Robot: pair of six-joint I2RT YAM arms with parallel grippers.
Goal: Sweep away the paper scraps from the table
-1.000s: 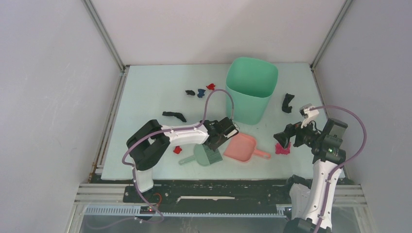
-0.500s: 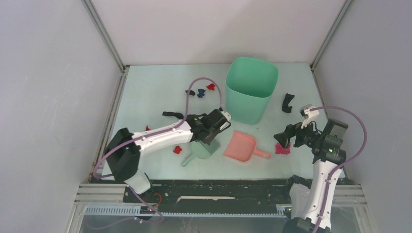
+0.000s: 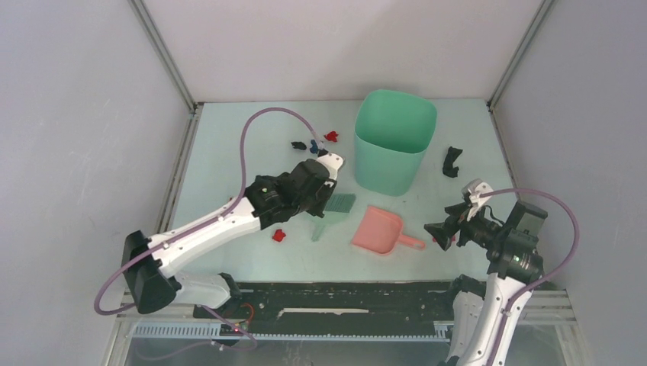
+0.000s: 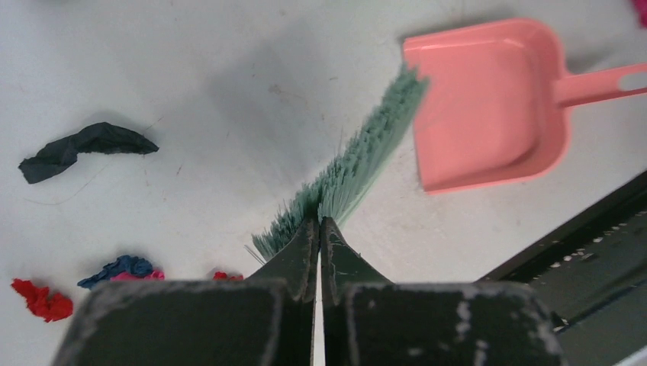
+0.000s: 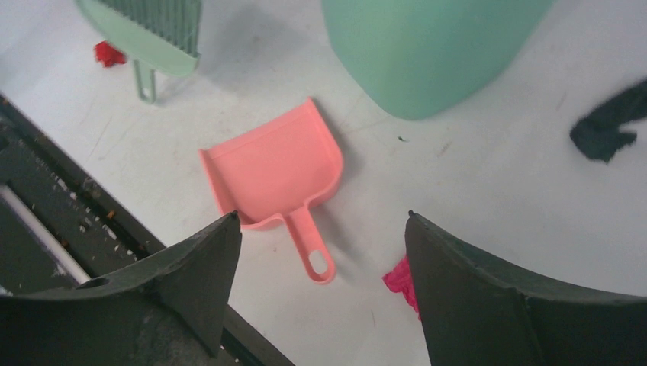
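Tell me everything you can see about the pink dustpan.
The pink dustpan looks like smooth moulded plastic: a shallow scoop with raised walls, an open lip and a short handle ending in a hanging hole. It lies flat and empty on the table, before the green bin, lip towards the green brush, handle towards the open right claw. Nothing grips it.

We see a robot lab cell. Plain grey panels and aluminium rails box in our worktop.
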